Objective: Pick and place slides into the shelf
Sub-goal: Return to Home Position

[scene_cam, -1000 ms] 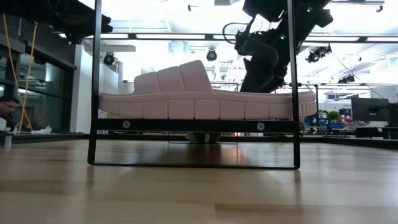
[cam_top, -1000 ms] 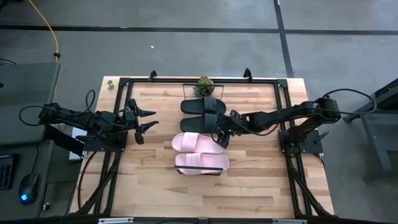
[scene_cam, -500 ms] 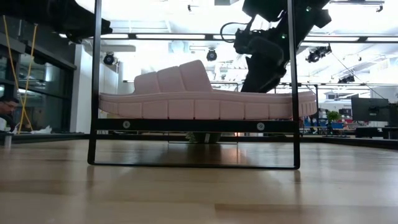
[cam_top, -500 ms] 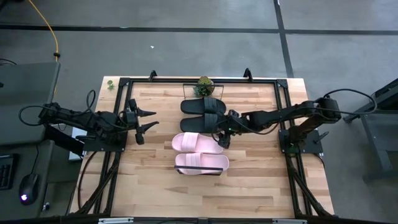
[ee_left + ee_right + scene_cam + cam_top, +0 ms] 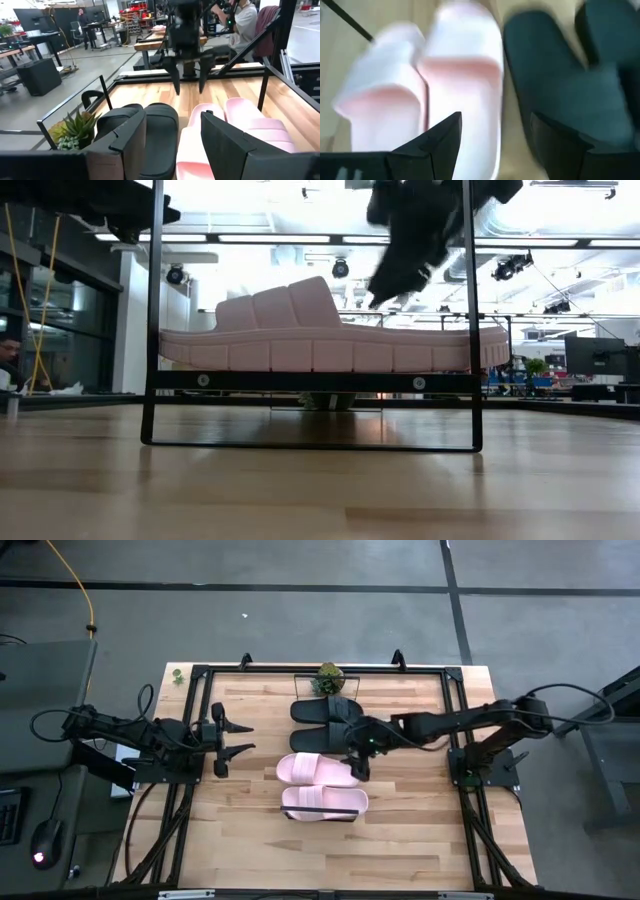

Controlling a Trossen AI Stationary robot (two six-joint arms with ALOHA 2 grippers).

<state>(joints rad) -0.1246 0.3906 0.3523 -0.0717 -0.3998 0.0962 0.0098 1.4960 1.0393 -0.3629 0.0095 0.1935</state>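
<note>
My right claw [image 5: 359,754] hangs spread, empty, over pink slides [image 5: 318,771] and black slides [image 5: 326,712]; left claw [image 5: 238,736] spread, well apart.

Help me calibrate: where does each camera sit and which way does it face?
High view: above the table, facing straight down; both arms, left hand, right hand.
Low view: tabletop height, level toward a pink slide on the shelf; right arm overhead.
Left wrist view: across the slides toward the right hand; own fingers foremost.
Right wrist view: down onto the slides; own fingers foremost.
Shared: both wrist views show pink and black slides.
</note>
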